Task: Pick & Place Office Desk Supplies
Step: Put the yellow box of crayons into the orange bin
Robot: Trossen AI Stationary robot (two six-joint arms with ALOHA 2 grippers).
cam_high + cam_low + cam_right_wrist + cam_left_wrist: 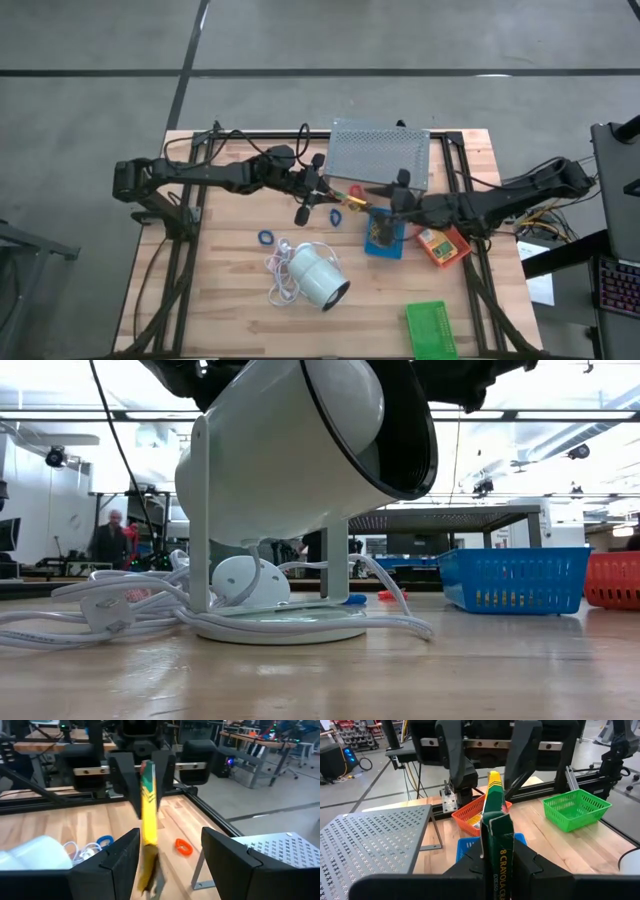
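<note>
Right now the left gripper [495, 865] is pinched on one end of a crayon box [496, 835], a slim yellow-and-green carton, holding it out lengthwise toward the right gripper [170, 865]. The right gripper's fingers are partly open on either side of the box's free end and do not touch it. Both grippers meet in the air just in front of the grey perforated stand [380, 155], and the blue tray [384, 240] lies on the table directly under the right gripper.

Judging by its looks, the box is light thin cardboard: stiff along its length but easy to crush across its broad faces, with a printed surface that may slide a little between hard fingers. A flap at the held end seems to stand slightly open, so squeezing there could buckle it. The safest hold would be across the two broad faces near the middle or the free end, with only moderate pressure, and with the left fingers letting go only once the right ones have closed.

Close beyond the right gripper sit the red tray [443, 246], already holding a small box, and farther off the green tray [432, 328]. A red loop [183, 847] and a blue loop [265, 237] lie on the wood below the left gripper's side, and the white lamp [318, 277] with its cord sits beyond them, well clear of the handover.
</note>
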